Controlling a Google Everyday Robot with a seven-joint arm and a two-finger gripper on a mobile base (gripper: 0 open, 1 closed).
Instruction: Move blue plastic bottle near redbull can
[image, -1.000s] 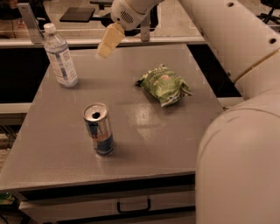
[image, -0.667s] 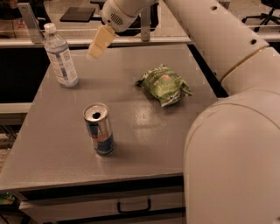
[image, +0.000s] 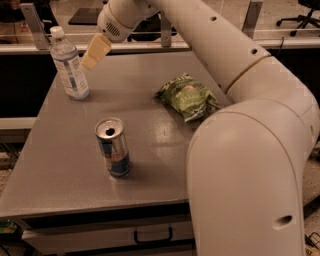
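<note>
Swinging left since a second ago, the white arm (image: 240, 100) now reaches over the far left of the grey table (image: 60, 170). A green snack bag (image: 187, 97) lies mid-right. At the far left corner the blue plastic bottle (image: 69, 65) stands upright, well apart from the redbull can (image: 113, 147) near the front. Just beside the bottle hovers the hand (image: 95, 51); released or clenched, I cannot tell. Nothing seems done yet: grasping and carrying remain.

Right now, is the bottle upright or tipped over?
Upright. The bottle stands on its base at the far left of the table, cap on top. The gripper hangs close beside it, to the right.
</note>
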